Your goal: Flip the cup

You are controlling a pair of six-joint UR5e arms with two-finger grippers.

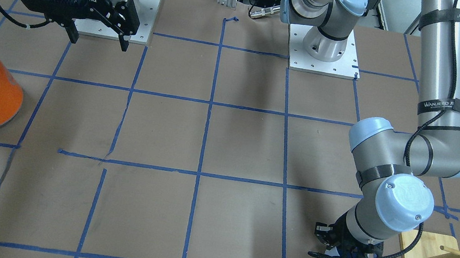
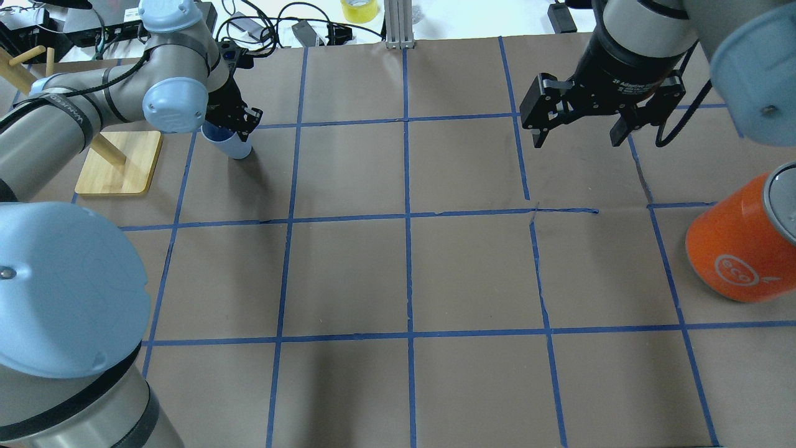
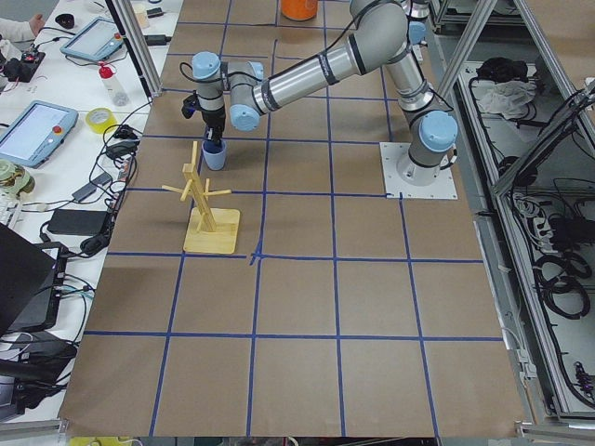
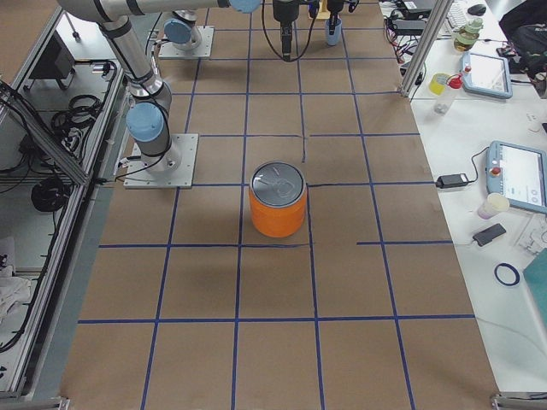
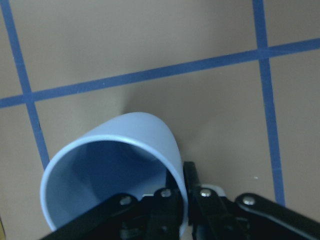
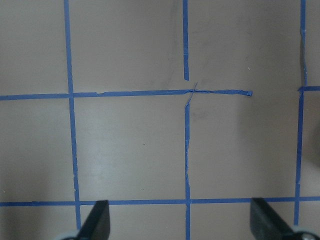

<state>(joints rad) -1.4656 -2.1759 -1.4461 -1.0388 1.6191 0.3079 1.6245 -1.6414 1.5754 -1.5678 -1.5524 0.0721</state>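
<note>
The left pincer (image 5: 186, 200) is pinching the wall of the cup (image 2: 232, 147) at its rim, one finger inside and one outside. The cup leans with its mouth up over the counter (image 2: 472, 274), at its far left part, near the wooden rack's base (image 2: 121, 165). The right pincer (image 2: 578, 140) hangs spread wide above the counter, apart from the orange can (image 2: 737, 249).

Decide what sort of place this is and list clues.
Probably a robotics lab: two robot arms bolted to a table with a blue tape grid, the left gripper holding a cup, control tablets on a side bench.
</note>
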